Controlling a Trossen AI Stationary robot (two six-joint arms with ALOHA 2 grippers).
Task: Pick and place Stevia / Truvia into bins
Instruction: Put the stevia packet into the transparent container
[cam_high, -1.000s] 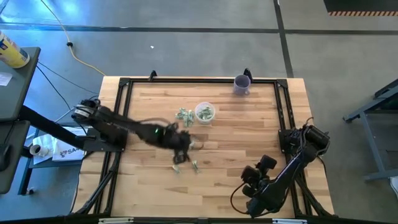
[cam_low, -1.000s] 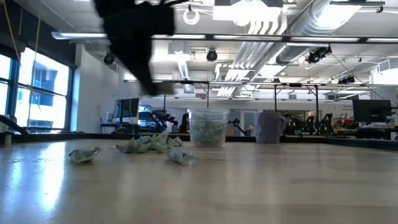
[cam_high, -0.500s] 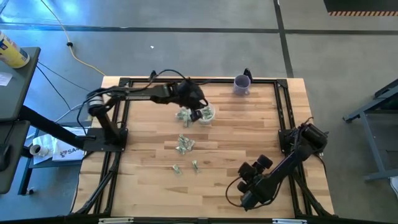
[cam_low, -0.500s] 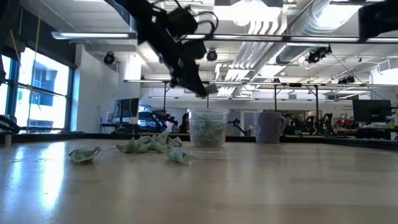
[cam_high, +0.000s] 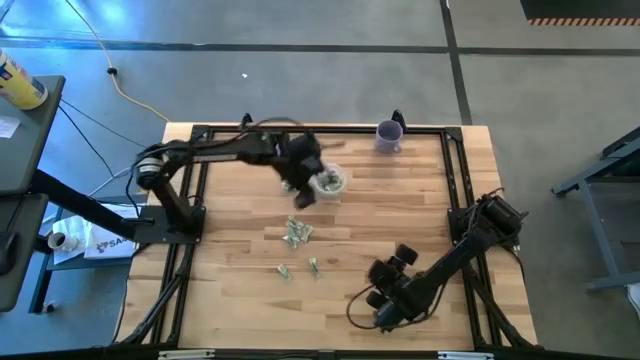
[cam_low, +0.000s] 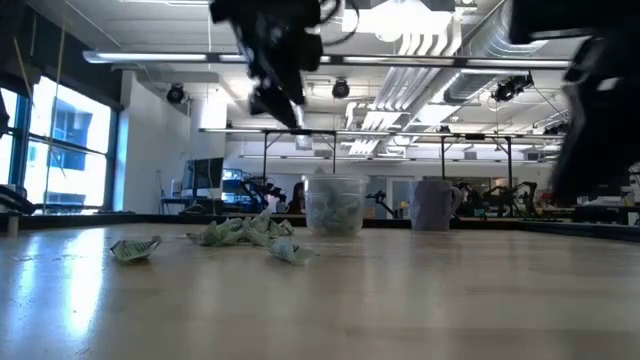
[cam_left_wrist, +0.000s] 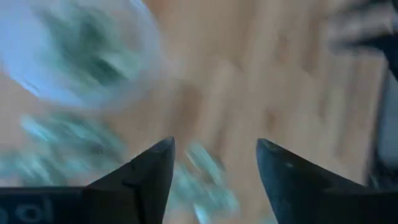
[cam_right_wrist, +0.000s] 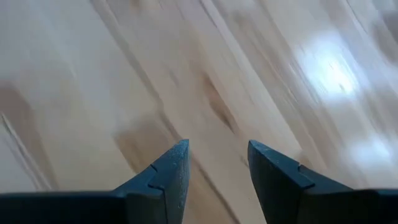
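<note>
Left gripper (cam_high: 300, 185) up above the table (cam_high: 400, 215), just left of the clear cup (cam_high: 329, 181); fingers (cam_left_wrist: 146, 174) apart and empty, seen in the left wrist view. Packets (cam_high: 297, 232) loose at mid-table, two more nearer the front; more packets inside the cup (cam_low: 334, 205). Purple cup (cam_high: 389, 135) at the far edge. Right gripper (cam_high: 380, 300) front right, fingers (cam_right_wrist: 165, 177) apart over bare wood. Since half a second ago: left gripper slightly back from the cup, right arm further left.
</note>
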